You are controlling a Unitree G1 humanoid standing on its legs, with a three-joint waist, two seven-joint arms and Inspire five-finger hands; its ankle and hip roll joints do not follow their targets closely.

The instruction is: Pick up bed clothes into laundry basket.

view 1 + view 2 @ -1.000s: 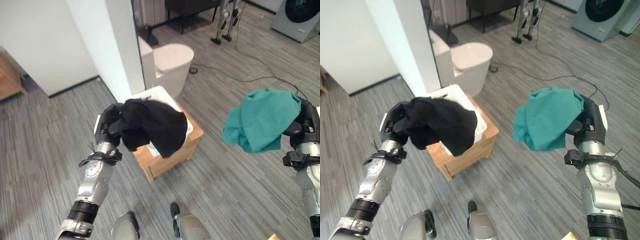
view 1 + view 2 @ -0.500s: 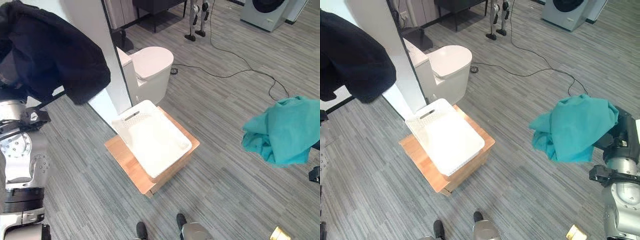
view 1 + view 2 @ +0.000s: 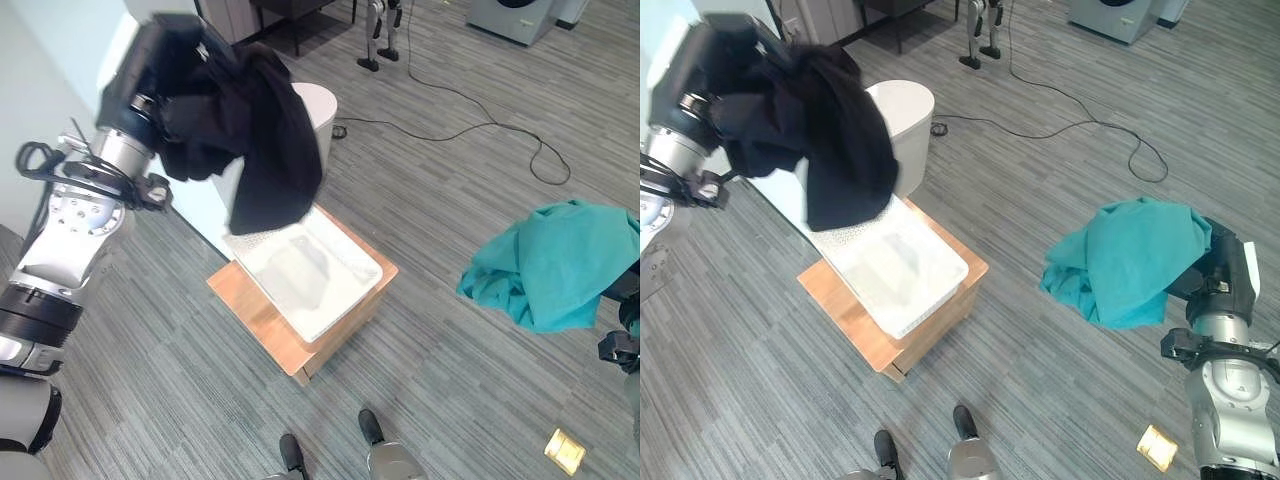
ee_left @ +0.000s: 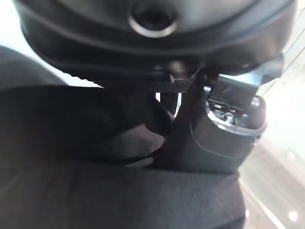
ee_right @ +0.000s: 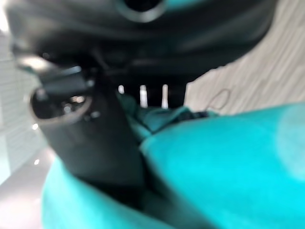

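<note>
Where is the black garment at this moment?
The black garment hangs from the raised left hand on the robot's left, its lower edge dangling over the far end of the white laundry basket on the wooden stand.

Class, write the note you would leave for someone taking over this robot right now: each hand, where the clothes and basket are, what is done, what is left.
Left hand: shut on the black garment, raised, the cloth hanging above the basket's far end.
Right hand: shut on the teal garment, held out over the floor, well to the right of the basket.
White laundry basket: on a low wooden stand, nothing in it yet.
Done: both garments picked up.
Left: drop the black one in, then bring the teal one over and drop it too.
</note>
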